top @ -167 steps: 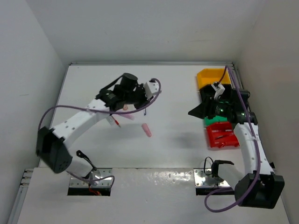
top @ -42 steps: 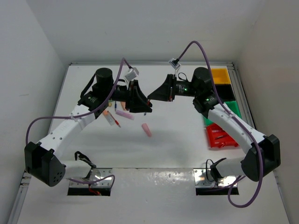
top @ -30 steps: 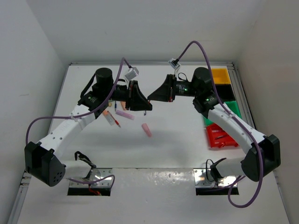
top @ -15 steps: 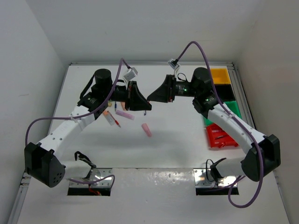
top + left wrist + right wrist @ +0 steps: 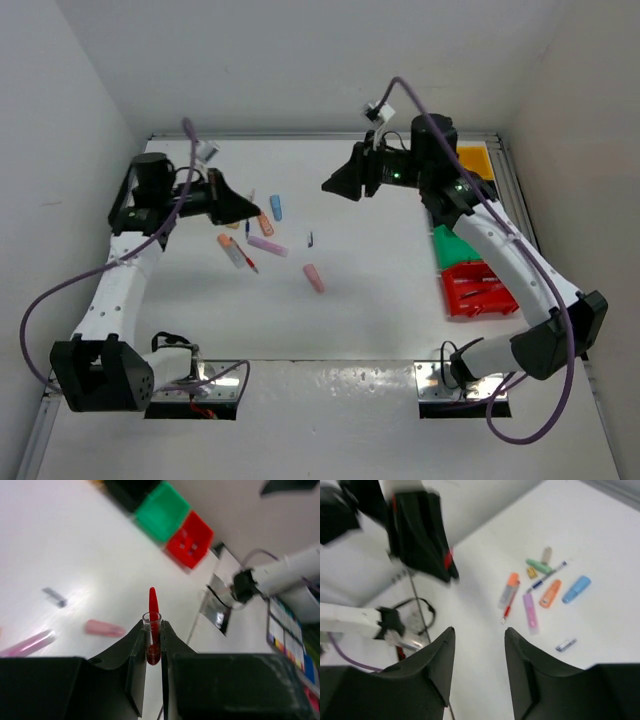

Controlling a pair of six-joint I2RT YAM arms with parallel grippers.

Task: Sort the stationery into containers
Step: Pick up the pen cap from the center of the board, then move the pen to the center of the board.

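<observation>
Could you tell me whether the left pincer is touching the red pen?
Touching. The left wrist view shows the left pincer clamped on the red pen, no gap either side.

The top camera sits high behind the arm bases, looking down and forward over the whole bench (image 5: 380, 270). The left wrist camera rides close behind the left pincer (image 5: 152, 625), facing low across the bench toward the green bin (image 5: 162, 511) and red bin (image 5: 189, 540). The right wrist camera looks past the right pincer (image 5: 479, 630) from well above the scattered stationery (image 5: 551, 593). All three views share the small dark cap (image 5: 566, 644).
</observation>
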